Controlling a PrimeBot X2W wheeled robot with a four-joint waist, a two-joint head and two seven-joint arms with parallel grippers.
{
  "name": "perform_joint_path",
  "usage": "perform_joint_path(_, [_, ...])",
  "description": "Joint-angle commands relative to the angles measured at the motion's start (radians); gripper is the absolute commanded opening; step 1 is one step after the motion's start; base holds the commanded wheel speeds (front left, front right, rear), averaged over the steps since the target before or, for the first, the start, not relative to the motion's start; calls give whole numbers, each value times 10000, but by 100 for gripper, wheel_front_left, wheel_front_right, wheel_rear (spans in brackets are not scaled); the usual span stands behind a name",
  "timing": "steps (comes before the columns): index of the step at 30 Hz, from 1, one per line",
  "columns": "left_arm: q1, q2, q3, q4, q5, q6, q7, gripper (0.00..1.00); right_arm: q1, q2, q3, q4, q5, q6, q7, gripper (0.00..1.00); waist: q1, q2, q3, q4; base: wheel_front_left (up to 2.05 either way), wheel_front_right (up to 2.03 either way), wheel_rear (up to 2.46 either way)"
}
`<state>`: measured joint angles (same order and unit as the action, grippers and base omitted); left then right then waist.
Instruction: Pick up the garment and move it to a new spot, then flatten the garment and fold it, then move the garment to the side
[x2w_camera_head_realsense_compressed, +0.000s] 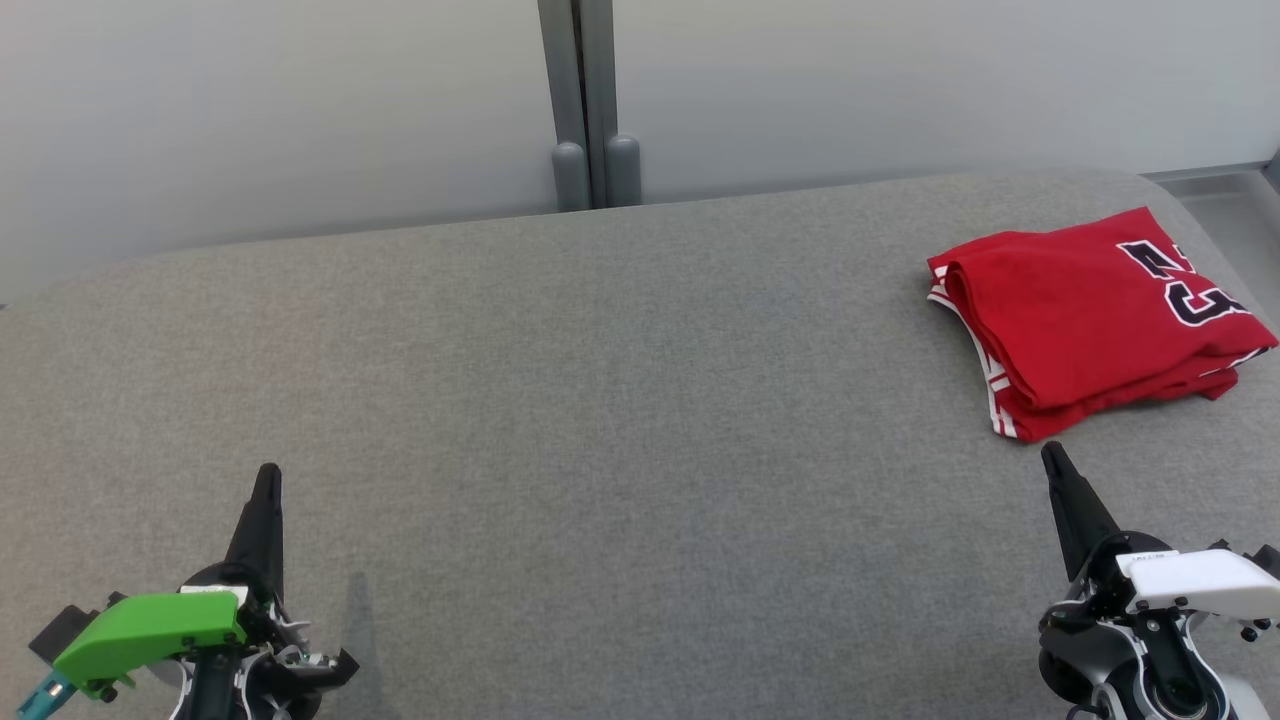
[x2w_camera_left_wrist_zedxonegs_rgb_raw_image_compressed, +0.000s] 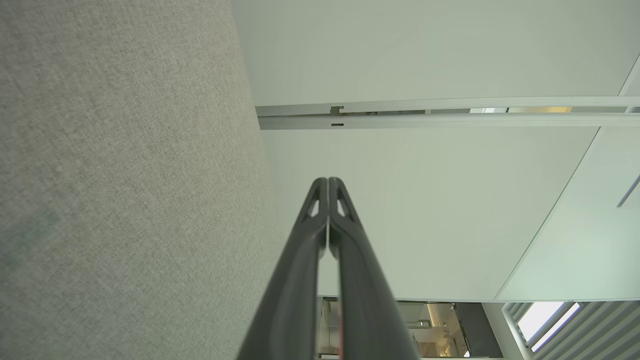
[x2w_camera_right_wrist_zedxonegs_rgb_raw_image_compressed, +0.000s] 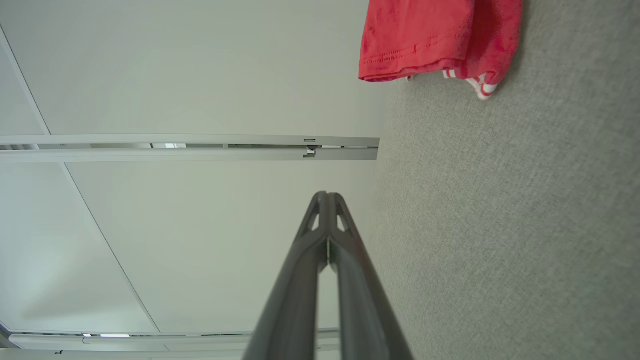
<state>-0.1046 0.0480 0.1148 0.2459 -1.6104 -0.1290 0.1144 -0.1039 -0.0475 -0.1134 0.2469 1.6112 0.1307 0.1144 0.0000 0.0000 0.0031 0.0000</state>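
On the far right of the grey table (x2w_camera_head_realsense_compressed: 600, 400), a folded red jersey (x2w_camera_head_realsense_compressed: 1090, 320) lies. Nearer, the left gripper (x2w_camera_head_realsense_compressed: 268, 470) and right gripper (x2w_camera_head_realsense_compressed: 1050, 450) rest pinched closed, holding nothing, clear of it.

I see the surface (x2w_camera_head_realsense_compressed: 600, 400) covered in grey woven cloth, matt and slightly rough. The garment (x2w_camera_head_realsense_compressed: 1080, 310) is red fabric, soft and matt, with white striped trim and dark lettering. On the left hand (x2w_camera_head_realsense_compressed: 268, 478) and right hand (x2w_camera_head_realsense_compressed: 1052, 456), the dark fingers look like smooth, faintly glossy plastic. The green cover (x2w_camera_head_realsense_compressed: 150, 630) and white cover (x2w_camera_head_realsense_compressed: 1200, 580) look like plastic too. The wall panels (x2w_camera_head_realsense_compressed: 280, 110) are smooth and matt.
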Motion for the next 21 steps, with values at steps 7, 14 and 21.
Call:
perform_joint_path(7, [-89, 45, 26, -15, -35, -42, 39, 0, -86, -52, -20, -44, 33, 0, 31, 0, 0, 0, 0, 0, 0, 0, 0])
perform_joint_path(14, [-89, 45, 27, -15, -34, -42, 40, 0, -86, -52, -20, -44, 33, 0, 31, 0, 0, 0, 0, 0, 0, 0, 0])
perform_joint_path(21, [-89, 44, 26, -16, -33, -42, 41, 0, -85, -52, -20, -44, 34, 0, 30, 0, 0, 0, 0, 0, 0, 0, 0])
